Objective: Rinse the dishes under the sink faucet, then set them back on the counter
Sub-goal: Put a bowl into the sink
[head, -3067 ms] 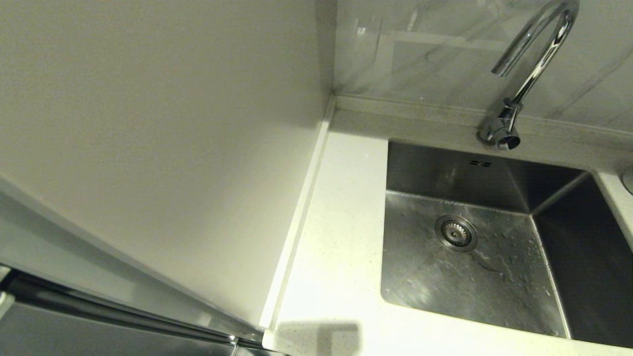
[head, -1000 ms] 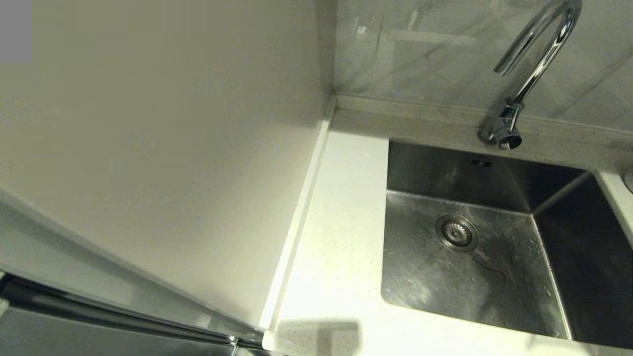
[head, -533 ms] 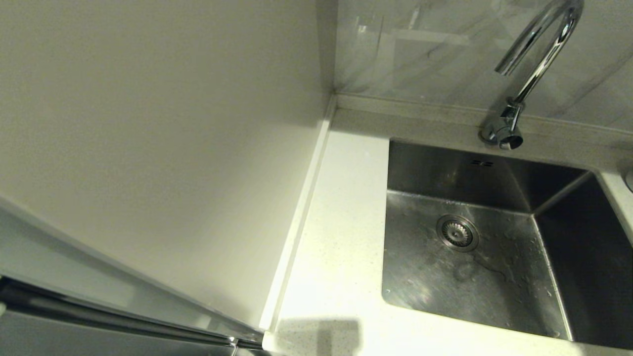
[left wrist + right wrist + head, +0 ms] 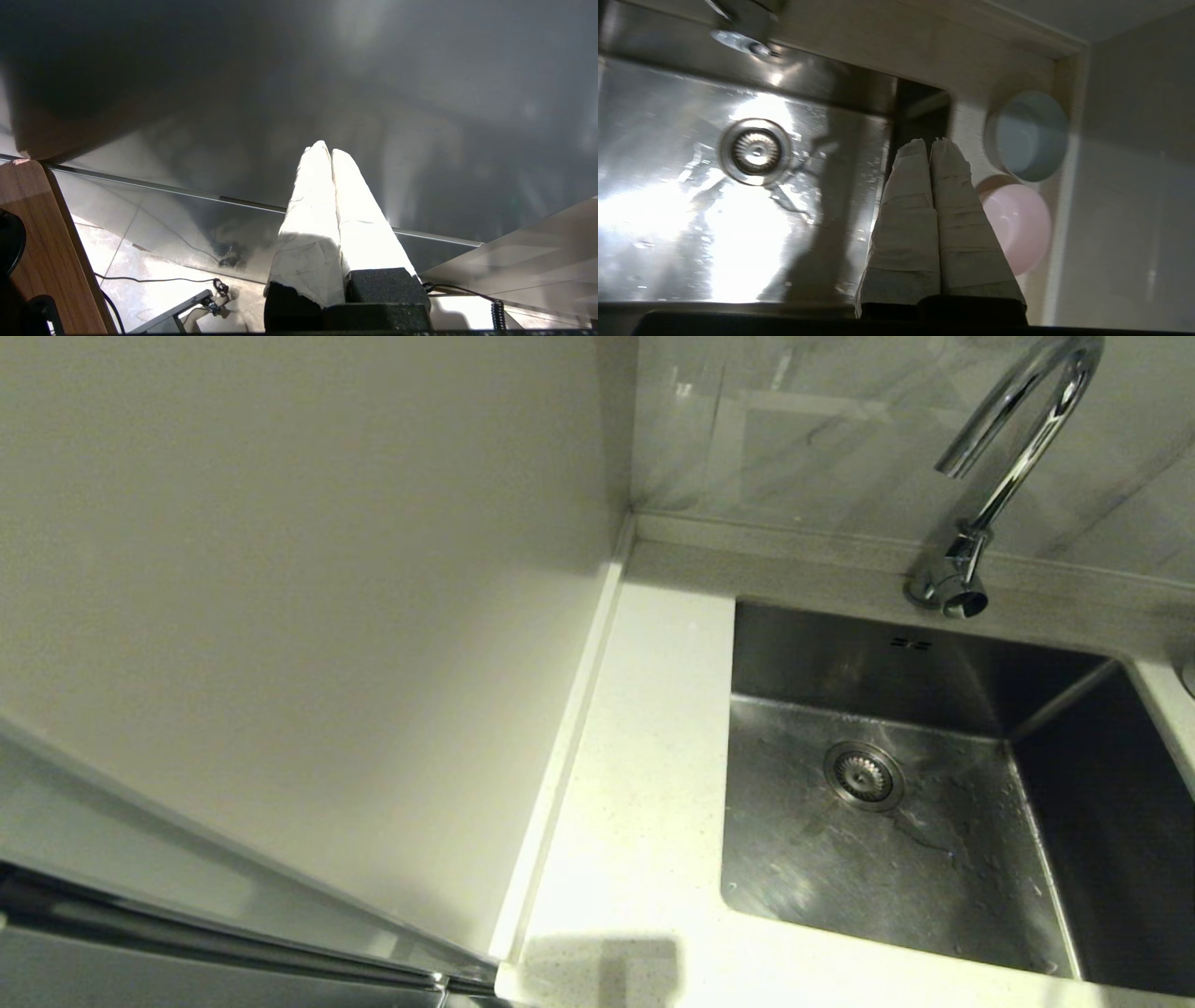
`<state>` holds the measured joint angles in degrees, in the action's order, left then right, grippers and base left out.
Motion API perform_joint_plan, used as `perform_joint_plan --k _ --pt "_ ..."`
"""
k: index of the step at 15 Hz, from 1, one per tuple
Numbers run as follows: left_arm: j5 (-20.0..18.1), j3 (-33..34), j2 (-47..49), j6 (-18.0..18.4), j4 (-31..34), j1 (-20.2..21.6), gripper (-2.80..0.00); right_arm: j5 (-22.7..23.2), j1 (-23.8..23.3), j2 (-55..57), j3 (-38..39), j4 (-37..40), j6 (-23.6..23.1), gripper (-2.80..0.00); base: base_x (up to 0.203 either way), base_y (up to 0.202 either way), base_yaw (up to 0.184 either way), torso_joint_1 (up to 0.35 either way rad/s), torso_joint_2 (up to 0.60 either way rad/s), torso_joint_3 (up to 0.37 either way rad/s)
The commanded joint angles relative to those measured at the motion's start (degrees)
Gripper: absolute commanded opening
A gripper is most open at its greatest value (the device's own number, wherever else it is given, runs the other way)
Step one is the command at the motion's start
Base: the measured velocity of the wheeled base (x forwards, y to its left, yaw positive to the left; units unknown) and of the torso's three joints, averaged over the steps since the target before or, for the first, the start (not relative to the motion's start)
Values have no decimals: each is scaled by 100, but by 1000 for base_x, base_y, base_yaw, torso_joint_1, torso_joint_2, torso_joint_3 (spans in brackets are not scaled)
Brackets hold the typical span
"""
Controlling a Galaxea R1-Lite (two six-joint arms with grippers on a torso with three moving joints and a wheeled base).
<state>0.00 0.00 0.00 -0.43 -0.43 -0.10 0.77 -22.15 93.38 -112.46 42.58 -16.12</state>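
Note:
In the right wrist view, a pale grey-blue bowl [image 4: 1029, 135] and a pale pink bowl [image 4: 1017, 228] sit side by side on the white counter [image 4: 969, 121] beside the sink [image 4: 668, 224]. The yellow-green bowl is out of view. My right gripper [image 4: 930, 142] is shut and empty, above the sink's edge next to the two bowls. The head view shows the sink [image 4: 840, 653], its drain [image 4: 862, 776] and the chrome faucet [image 4: 1013, 457], but no bowl and no arm. My left gripper [image 4: 327, 149] is shut and empty, parked low and facing a dark glossy panel.
A plain cream wall panel [image 4: 280, 616] fills the left half of the head view. A narrow strip of counter [image 4: 644, 784] runs between it and the sink. The sink floor is wet. Below the left gripper lie floor cables [image 4: 154, 280] and a wooden edge [image 4: 42, 233].
Reflections and a shadow on the wet sink floor have shifted, and the head view has moved very slightly. Nothing else has visibly changed.

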Motion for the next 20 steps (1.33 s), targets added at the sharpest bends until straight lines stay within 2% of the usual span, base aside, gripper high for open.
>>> perform_joint_plan --k 1,6,9,11,17,18,20 --pt "0 18 0 -1 -1 1 -280 87 -391 136 11 13 -414 -280 0 0 0 0 0 0" --pt "0 18 0 -1 -1 1 -280 64 -956 558 -12 39 -611 -280 0 0 0 0 0 0" --pt "0 18 0 -1 -1 1 -280 70 -1002 748 -30 284 -598 -280 0 0 0 0 0 0" --pt "0 18 0 -1 -1 1 -280 65 -1085 775 -63 920 -602 -280 0 0 0 0 0 0" --pt "0 18 0 -1 -1 1 -280 93 -1159 1305 -92 908 -512 -280 0 0 0 0 0 0" --pt "0 18 0 -1 -1 1 -280 76 -1160 1391 -92 878 -507 0 0 0 0 0 0 0" --pt "0 18 0 -1 -1 1 -280 80 -1160 1584 -92 327 -504 0 0 0 0 0 0 0"
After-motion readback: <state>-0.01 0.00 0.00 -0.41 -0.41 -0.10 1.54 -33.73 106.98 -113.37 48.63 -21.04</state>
